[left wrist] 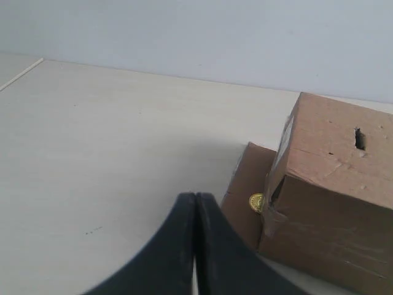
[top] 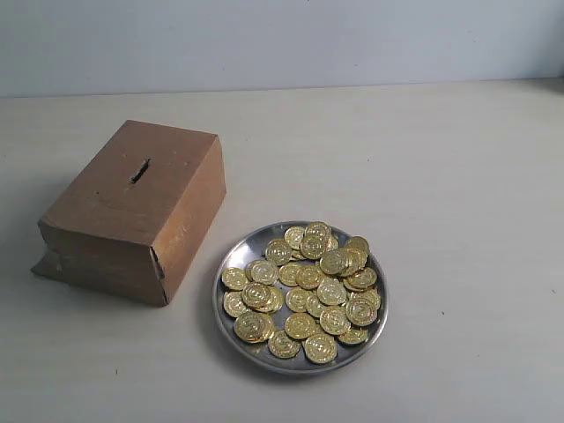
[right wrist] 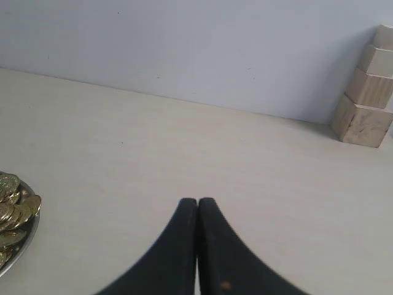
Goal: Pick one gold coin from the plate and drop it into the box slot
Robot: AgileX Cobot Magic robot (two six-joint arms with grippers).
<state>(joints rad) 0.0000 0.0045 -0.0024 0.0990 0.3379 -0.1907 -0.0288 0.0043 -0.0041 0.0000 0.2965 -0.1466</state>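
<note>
Coins (top: 304, 286) heap the plate (top: 249, 248) beside the box (top: 132, 211); left hand (left wrist: 195, 196) and right hand (right wrist: 197, 201) sit closed, holding nothing.

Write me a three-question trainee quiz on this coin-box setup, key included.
1. True or false: the plate is empty.
2. Where on the box is the slot? A) the top face B) the short end face C) the bottom
3. Fill in: the left end effector and the right end effector are both ____, holding nothing.

Key
1. False: it holds a heap of gold coins.
2. A
3. shut
</note>
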